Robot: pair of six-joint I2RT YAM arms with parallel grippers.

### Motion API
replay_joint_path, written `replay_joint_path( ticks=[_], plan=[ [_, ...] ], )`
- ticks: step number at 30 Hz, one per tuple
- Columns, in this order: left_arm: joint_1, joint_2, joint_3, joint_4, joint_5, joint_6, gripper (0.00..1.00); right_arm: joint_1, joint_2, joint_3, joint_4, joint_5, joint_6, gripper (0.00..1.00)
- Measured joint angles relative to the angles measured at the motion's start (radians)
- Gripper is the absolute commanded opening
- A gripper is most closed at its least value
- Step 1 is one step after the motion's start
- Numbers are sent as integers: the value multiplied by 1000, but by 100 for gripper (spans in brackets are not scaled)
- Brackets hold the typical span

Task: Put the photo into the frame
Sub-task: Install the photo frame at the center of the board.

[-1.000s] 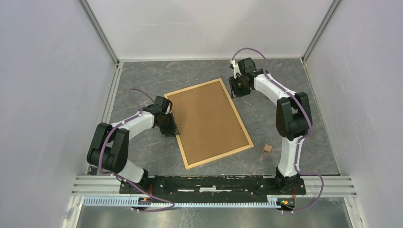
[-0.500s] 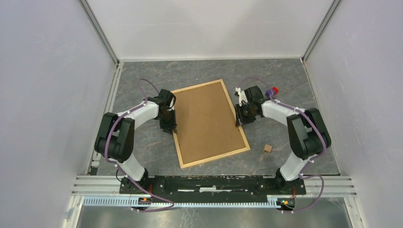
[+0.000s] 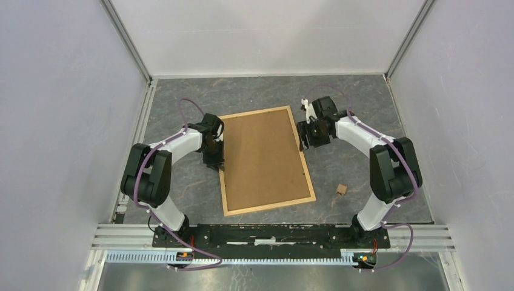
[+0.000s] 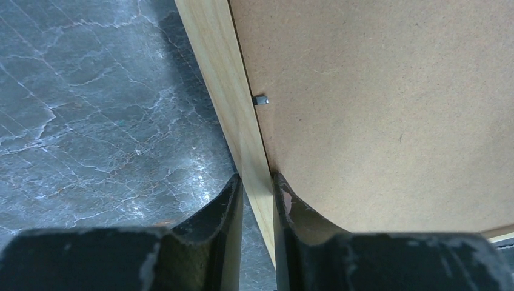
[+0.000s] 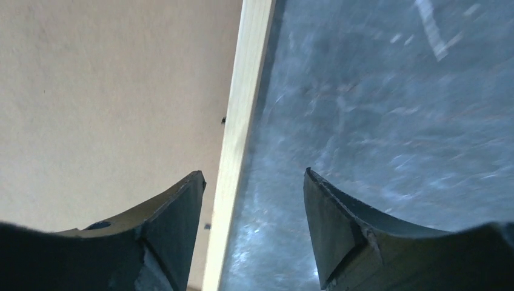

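The table's (image 3: 182, 200) middle is covered by the frame (image 3: 263, 160), its side strips clamped by the left gripper (image 3: 216, 159) and straddled by the right gripper (image 3: 305, 138). Open surface is seen beyond the frame's far edge. To its right, passage is narrowed only by a small brown block (image 3: 341, 190).

The frame (image 3: 263, 160) lies back up in the middle of the worktop (image 3: 363, 103). The left hand (image 3: 217, 162) is at its left edge, the right hand (image 3: 305, 136) at its right edge, nearer the far end. A small block (image 3: 341, 190) lies right of its near right corner.
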Motion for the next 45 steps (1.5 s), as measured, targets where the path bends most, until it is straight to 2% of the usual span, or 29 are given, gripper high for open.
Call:
replay_joint_path(
  ticks=[4,11,20,33,35,40,45],
  plan=[
    [-14,-7,-7,7,-5,0,2,-19,16,74,-7,24,-34,86],
    [-29,-17,-11,11,-32,1,2,-35,-13,11,-14,73,-67,95],
    [-35,-13,-2,-7,-61,13,2,-35,-23,-18,-26,115,-69,96],
    [-35,-10,7,-25,-80,25,2,-35,58,5,-21,113,-95,98],
    [-35,-10,8,-25,-81,25,2,-35,61,11,-21,110,-97,92],
    [-35,-9,8,-25,-86,26,2,-37,74,38,-22,100,-97,68],
    [-35,-5,11,-29,-88,26,2,-51,81,42,-22,60,-93,59]
  ],
)
